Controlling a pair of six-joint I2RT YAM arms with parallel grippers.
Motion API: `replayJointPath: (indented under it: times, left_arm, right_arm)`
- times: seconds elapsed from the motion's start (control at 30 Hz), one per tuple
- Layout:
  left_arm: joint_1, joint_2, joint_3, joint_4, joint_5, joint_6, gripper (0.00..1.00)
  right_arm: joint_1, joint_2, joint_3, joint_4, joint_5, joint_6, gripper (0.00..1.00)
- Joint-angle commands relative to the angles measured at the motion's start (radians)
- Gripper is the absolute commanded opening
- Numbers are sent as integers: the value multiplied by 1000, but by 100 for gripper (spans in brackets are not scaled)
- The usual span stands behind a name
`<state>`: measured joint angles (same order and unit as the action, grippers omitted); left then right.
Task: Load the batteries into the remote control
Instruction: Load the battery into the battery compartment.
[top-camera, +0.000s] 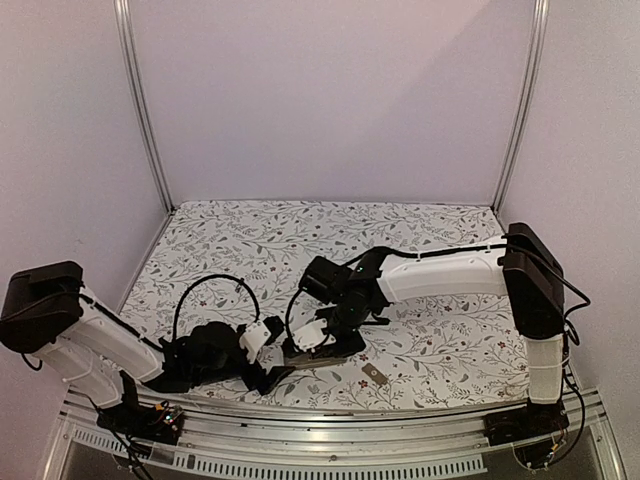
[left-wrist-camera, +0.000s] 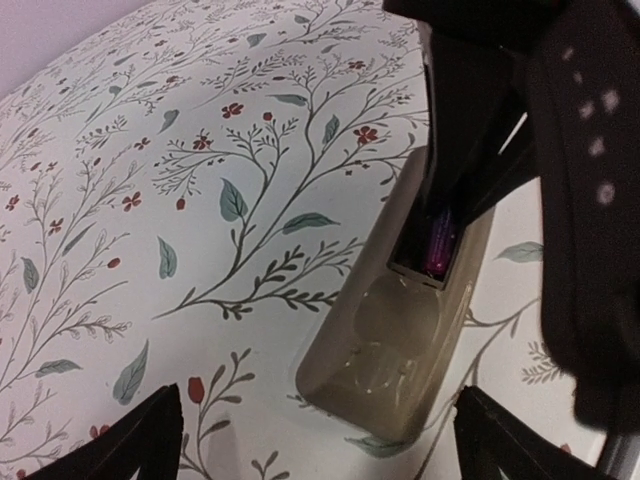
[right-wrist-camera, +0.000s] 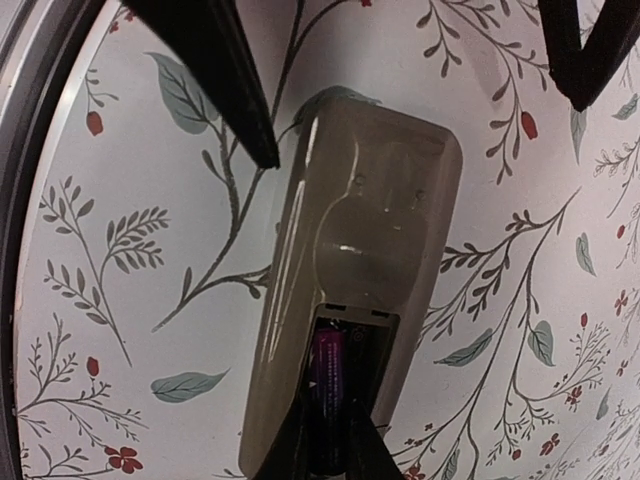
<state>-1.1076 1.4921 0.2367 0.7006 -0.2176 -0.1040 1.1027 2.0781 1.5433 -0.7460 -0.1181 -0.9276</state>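
Note:
The remote control (right-wrist-camera: 365, 235) lies back up on the floral table, tan-grey, with its battery recess uncovered. A dark purple battery (right-wrist-camera: 332, 385) lies in the left side of the recess. My right gripper (right-wrist-camera: 335, 440) reaches into the recess, its two fingers pressed on either side of the battery's near end. In the left wrist view the same battery (left-wrist-camera: 440, 250) shows under the right gripper's fingers (left-wrist-camera: 470, 130). My left gripper (left-wrist-camera: 318, 430) is wide open, its tips either side of the remote's (left-wrist-camera: 400, 340) closed end without touching it. From above, both grippers meet at the remote (top-camera: 335, 350).
A small flat grey cover piece (top-camera: 375, 375) lies on the table right of the remote, near the front edge. The metal front rail (top-camera: 330, 410) runs just below the grippers. The floral table surface (top-camera: 330, 230) extends back to the walls.

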Motion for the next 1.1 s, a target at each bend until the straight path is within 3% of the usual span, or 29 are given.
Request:
replayJointPath:
  times: [0.0,0.17,0.37,0.73,0.87,1.07]
  left_arm:
    - [18,37,7,62,79,100,94]
    - [38,45,18,52,157,102,94]
    - [38,43,12,56,152,90,94]
    - [41,63,37,41,159,138,94]
    - [52,75,58,8,156,192,95]
    - [99,68,69,-21,217,215,96]
  right_arm:
    - [2,19,-20,26,-63,40,13]
    - [-1,12,-17,31,-65,64,21]
    - [-4,-10,-11,22,-62,63,22]
    - [-42,-108,45,-21,-215,134,31]
    - [-86,-153,8,7,-275,241,35]
    - [-166,-224,-110,168,-337,473,32]
